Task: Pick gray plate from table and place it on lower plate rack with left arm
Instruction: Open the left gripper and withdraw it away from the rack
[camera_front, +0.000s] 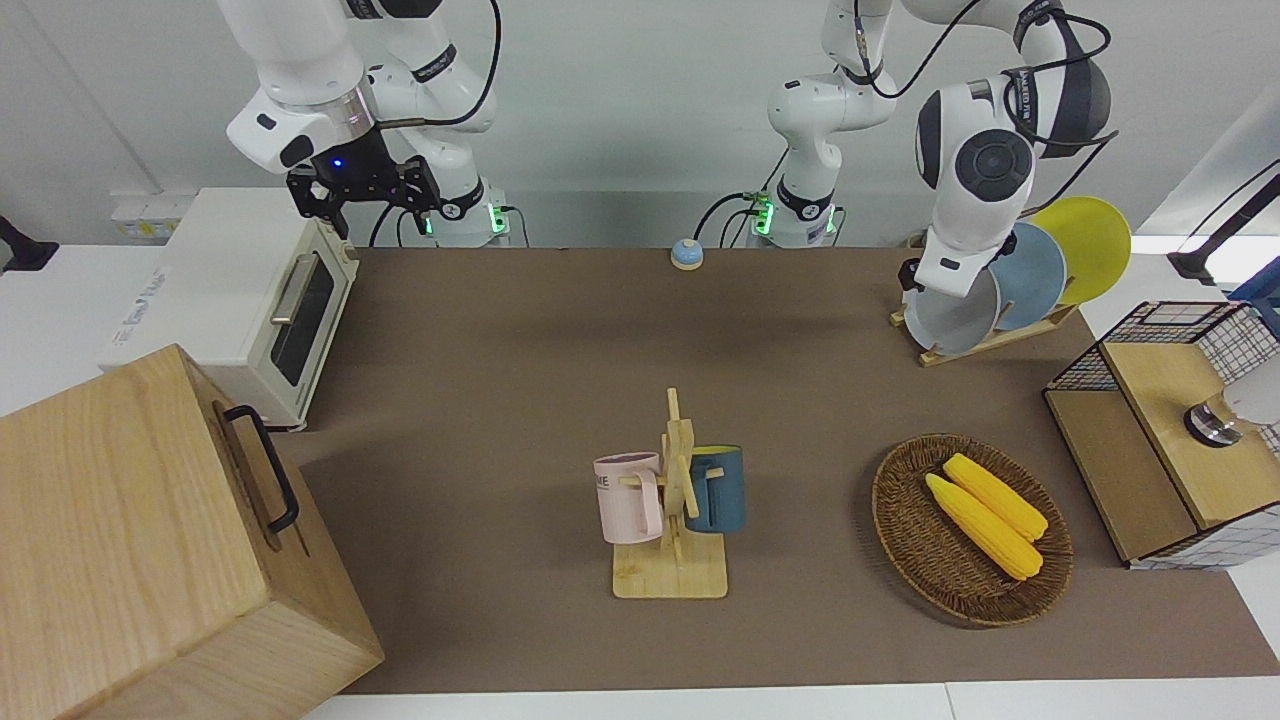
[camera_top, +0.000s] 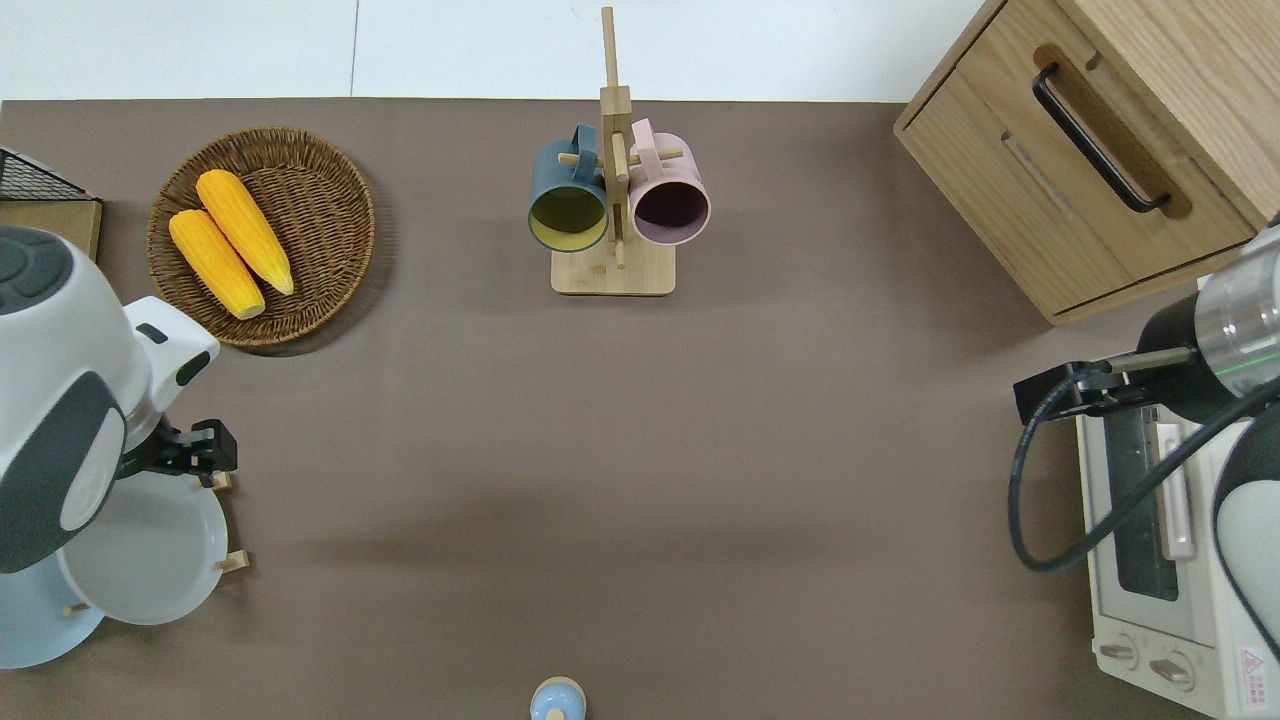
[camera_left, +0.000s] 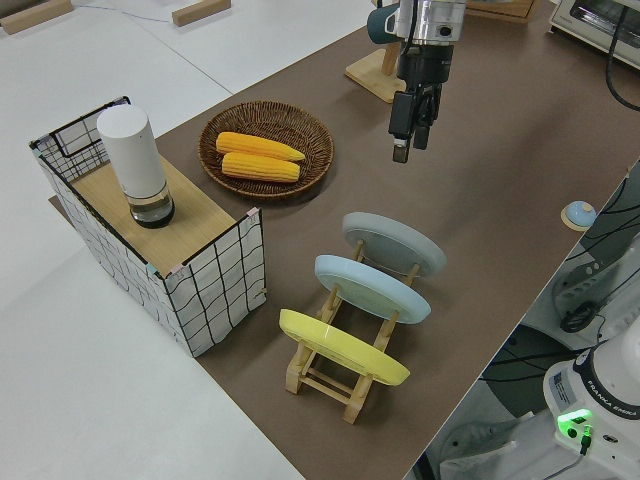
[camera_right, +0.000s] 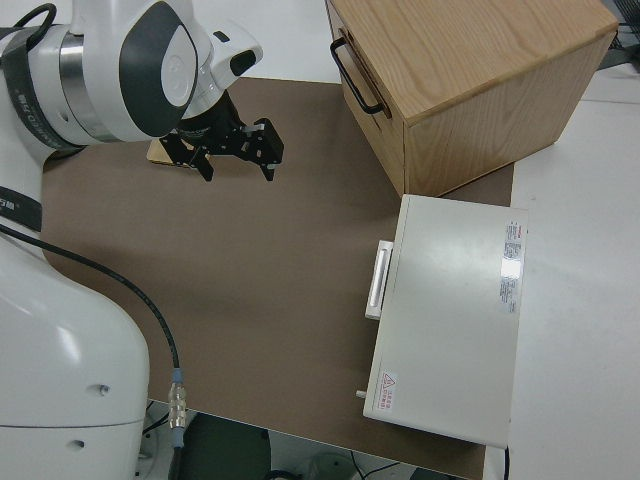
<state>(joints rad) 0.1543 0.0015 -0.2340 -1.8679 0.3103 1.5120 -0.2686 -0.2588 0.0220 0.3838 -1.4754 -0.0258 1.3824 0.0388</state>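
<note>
Gray plate (camera_left: 394, 243) sat slanted in lower plate rack (camera_left: 340, 365), peg-propped; left gripper (camera_left: 412, 132) hung above, fingers spread, empty.

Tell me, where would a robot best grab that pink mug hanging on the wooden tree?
Probably by the wall of the pale pink ceramic mug, with the end effector coming from the right arm's end of the table. Its handle is hooked over a peg of the light-wood mug tree, while its body faces that way unobstructed.
</note>
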